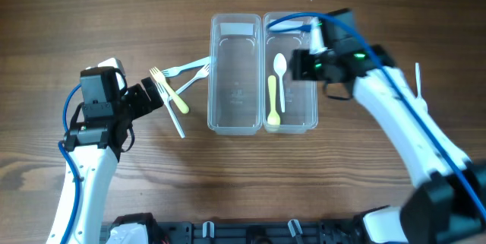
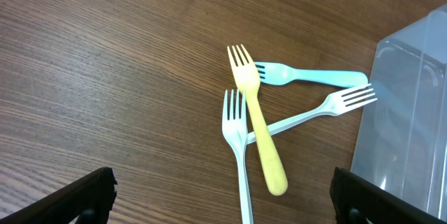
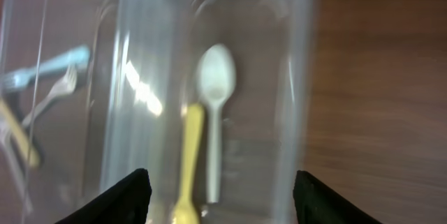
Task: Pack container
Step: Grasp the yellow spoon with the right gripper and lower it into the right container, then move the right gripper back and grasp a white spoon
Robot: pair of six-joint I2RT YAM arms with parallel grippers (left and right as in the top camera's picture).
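Two clear containers stand side by side. The left container (image 1: 213,77) is empty. The right container (image 1: 314,84) holds a white spoon (image 1: 279,73) and a yellow spoon (image 1: 272,106). Several forks lie crossed on the table left of the containers: a yellow fork (image 2: 258,130), a blue fork (image 2: 307,76) and two white forks (image 2: 314,112) (image 2: 237,154). My left gripper (image 2: 223,196) is open and empty, just short of the forks. My right gripper (image 3: 220,196) is open and empty above the right container (image 3: 297,77), over the spoons (image 3: 216,105). That view is blurred.
A thin white utensil (image 1: 417,77) lies alone on the wood table at the far right. The left container's wall (image 2: 408,112) stands just right of the forks.
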